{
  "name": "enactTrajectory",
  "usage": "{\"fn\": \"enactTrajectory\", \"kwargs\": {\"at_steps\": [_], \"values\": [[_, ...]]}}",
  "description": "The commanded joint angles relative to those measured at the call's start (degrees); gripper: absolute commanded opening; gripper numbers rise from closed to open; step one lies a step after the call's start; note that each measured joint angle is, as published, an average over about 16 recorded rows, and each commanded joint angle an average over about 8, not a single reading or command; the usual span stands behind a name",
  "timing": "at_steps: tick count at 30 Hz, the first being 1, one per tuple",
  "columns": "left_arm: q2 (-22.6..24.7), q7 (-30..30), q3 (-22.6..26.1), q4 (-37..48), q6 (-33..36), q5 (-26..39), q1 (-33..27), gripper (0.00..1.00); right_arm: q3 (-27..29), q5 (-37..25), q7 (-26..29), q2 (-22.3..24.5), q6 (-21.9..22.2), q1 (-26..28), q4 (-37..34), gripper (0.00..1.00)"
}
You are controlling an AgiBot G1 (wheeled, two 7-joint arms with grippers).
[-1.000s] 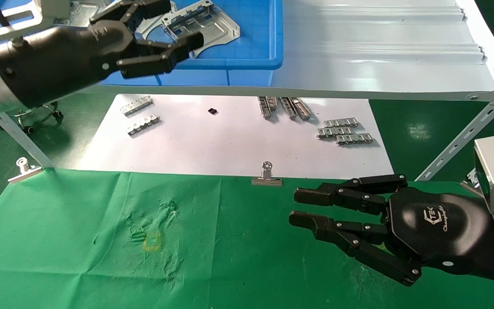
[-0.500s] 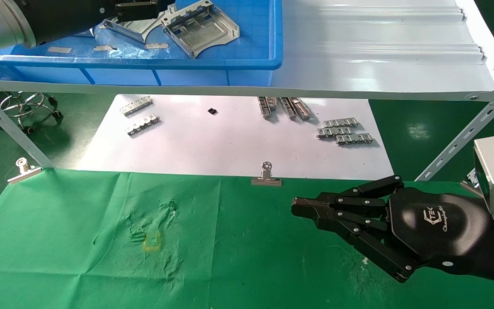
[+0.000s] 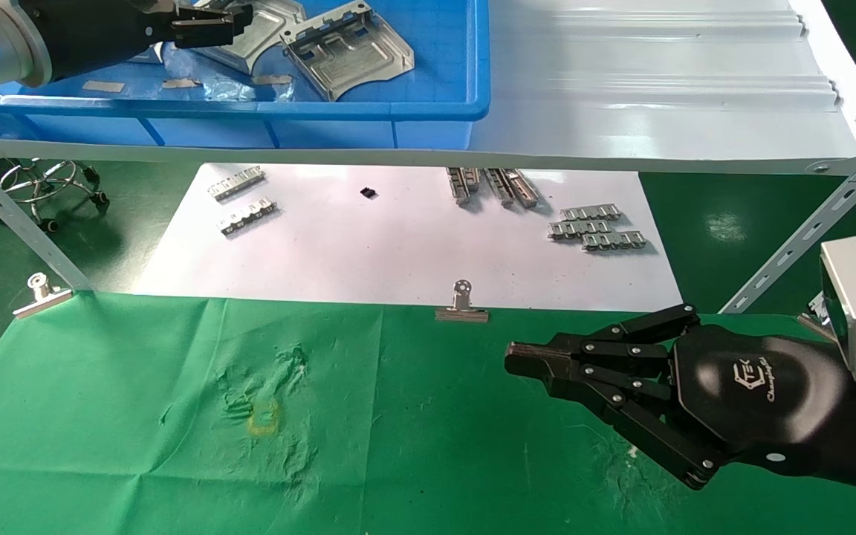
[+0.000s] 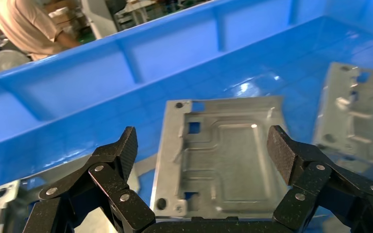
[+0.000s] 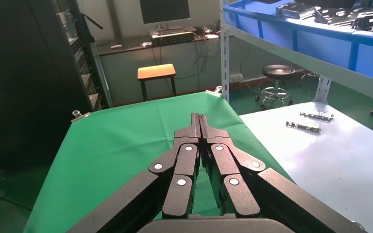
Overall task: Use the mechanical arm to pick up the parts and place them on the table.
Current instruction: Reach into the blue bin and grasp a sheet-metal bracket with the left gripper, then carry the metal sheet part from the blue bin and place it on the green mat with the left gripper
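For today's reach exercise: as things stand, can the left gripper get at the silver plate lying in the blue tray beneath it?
Probably yes. The left gripper is open over the plate in the blue tray, with nothing between them.

A small square stool with an orange seat and dark legs (image 5: pixel 156 72) is standing before a pale wall. A round black swivel stool on a chrome base (image 5: pixel 278 71) is sitting on the glossy dark green floor (image 3: pixel 729 223), which is reflecting overhead light.

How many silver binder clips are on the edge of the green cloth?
2. One binder clip is on the far edge of the green cloth, near the middle. The other clip is at its far left corner. Others may be outside the view.
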Motion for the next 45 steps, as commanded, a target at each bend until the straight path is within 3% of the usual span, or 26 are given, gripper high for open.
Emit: {"fn": "enactTrajectory", "kwargs": {"at_steps": [1, 25, 45], "values": [[0.3, 0.3, 0.2, 0.9, -1.1, 0.3, -0.3, 0.0, 0.0, 0.0, 0.0, 0.0, 0.0, 0.0, 0.0, 0.0], [2.4, 0.8, 0.9, 3.2, -10.4, 1.3, -0.2, 0.0, 0.0, 0.0, 0.0, 0.0, 0.0, 0.0, 0.0, 0.0], [2.1, 0.2, 0.1, 2.3, -10.7, 0.2, 0.3, 0.0, 0.0, 0.0, 0.0, 0.0, 0.0, 0.0, 0.0, 0.0]]}}
